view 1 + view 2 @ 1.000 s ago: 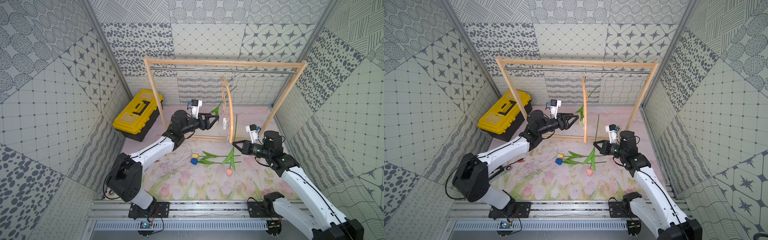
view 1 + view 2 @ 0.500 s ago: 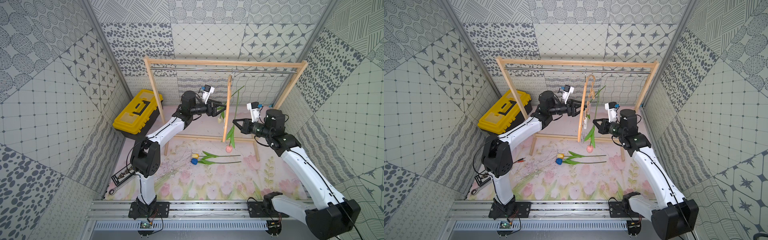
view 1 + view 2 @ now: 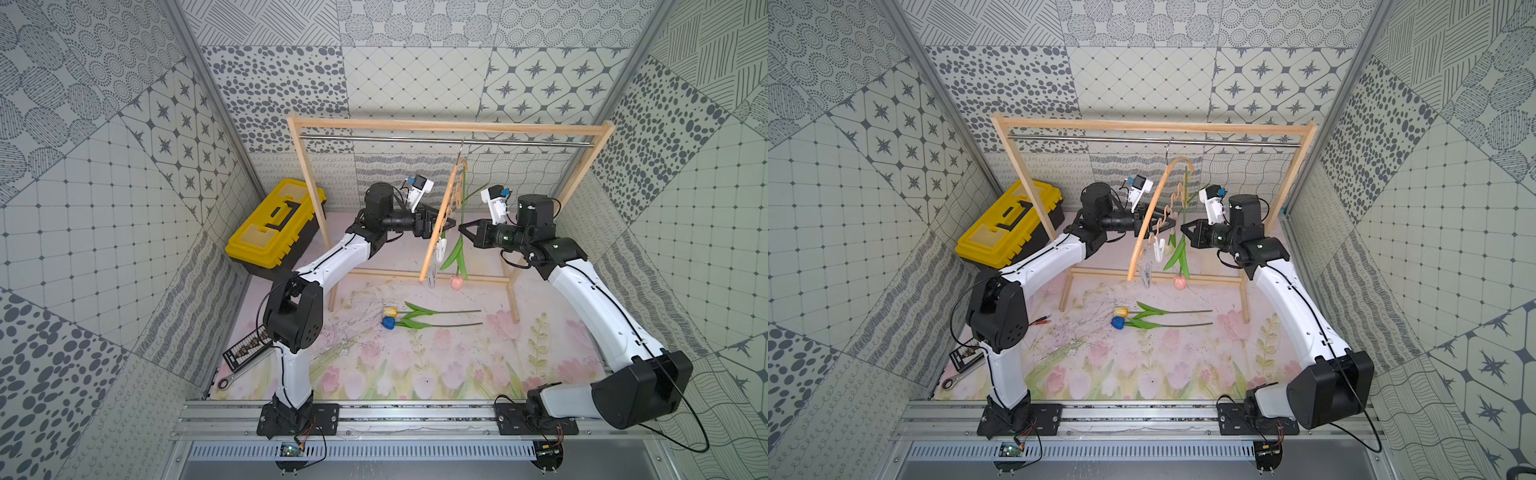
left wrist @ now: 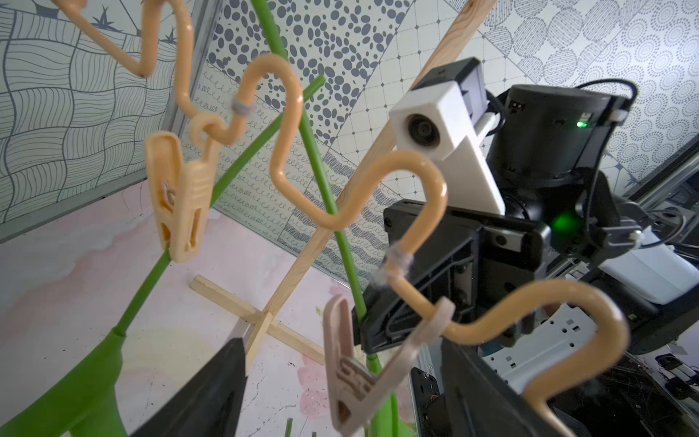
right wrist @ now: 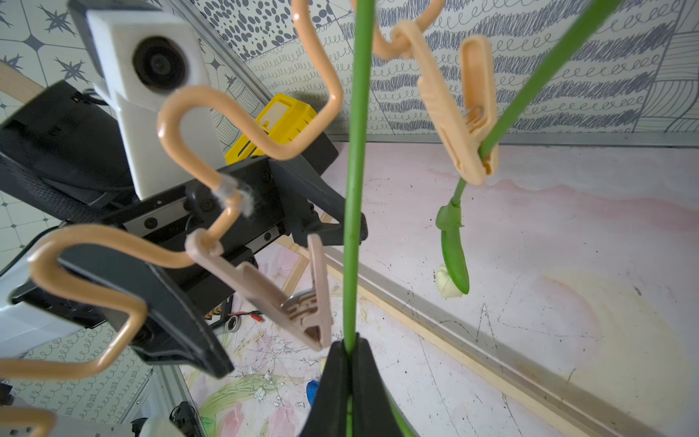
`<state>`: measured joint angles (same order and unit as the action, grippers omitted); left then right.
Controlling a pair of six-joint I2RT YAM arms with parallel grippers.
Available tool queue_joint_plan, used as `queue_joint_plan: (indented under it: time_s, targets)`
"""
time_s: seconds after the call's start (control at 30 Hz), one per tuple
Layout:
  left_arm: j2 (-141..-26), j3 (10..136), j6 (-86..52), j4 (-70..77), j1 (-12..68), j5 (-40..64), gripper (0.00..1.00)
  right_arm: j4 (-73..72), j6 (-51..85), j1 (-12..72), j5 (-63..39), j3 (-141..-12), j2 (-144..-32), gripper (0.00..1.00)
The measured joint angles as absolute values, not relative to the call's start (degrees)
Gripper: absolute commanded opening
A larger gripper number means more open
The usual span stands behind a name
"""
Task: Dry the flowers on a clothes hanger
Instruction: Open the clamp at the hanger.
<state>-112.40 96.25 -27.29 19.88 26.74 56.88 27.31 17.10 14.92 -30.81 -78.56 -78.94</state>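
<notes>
right hand point(image 5: 350, 353) clamps the pink tulip point(image 3: 456, 282) by its stem; left hand point(image 4: 340, 352) gapes around a clothespin point(image 4: 351, 378) on the clothes hanger point(image 3: 432, 249).

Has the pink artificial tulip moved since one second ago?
Yes. The pink artificial tulip rose and went back: its head was near the yellow tulip lying on the mat, and now hangs before the light-wood frame's base bar.
</notes>
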Motion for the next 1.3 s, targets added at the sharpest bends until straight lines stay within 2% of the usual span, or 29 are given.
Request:
queue_joint_plan:
  time_s: [0.1,0.17,0.3,0.37,0.5,0.7,0.9,1.1,1.3]
  targets:
    - [-112.5,96.7,-27.6,19.9,26.7,57.6,0.6,27.8,16.7,15.0,-30.8,-78.6,-79.0,0.0]
    - [-112.5,97.1,-27.8,20.1,26.7,58.2,0.59,27.9,16.4,15.1,-30.8,-78.6,-79.0,0.0]
    - [-112.7,97.4,-28.8,20.2,26.8,58.8,0.77,28.3,16.0,15.2,-30.8,-78.7,-79.0,0.0]
    - [-112.8,97.4,-29.6,20.2,26.8,59.0,0.81,28.8,15.9,15.4,-30.8,-78.8,-79.0,0.0]
    - [-112.8,97.6,-30.0,20.3,26.8,59.6,0.85,29.7,15.7,15.8,-31.0,-79.8,-79.5,0.0]
    - [-112.8,97.8,-29.9,20.1,26.7,59.9,0.85,30.3,15.1,16.6,-31.0,-80.7,-80.6,0.0]
    - [-112.8,97.8,-30.0,20.1,26.7,60.2,0.74,30.6,14.6,17.1,-31.0,-80.8,-80.6,0.0]
    - [-112.8,97.5,-30.0,20.1,26.7,60.8,0.54,30.7,14.5,17.6,-31.0,-80.9,-80.6,0.0]
    - [-112.0,96.3,-29.7,20.0,26.7,59.9,0.46,30.7,14.5,17.6,-30.8,-80.9,-80.6,0.0]
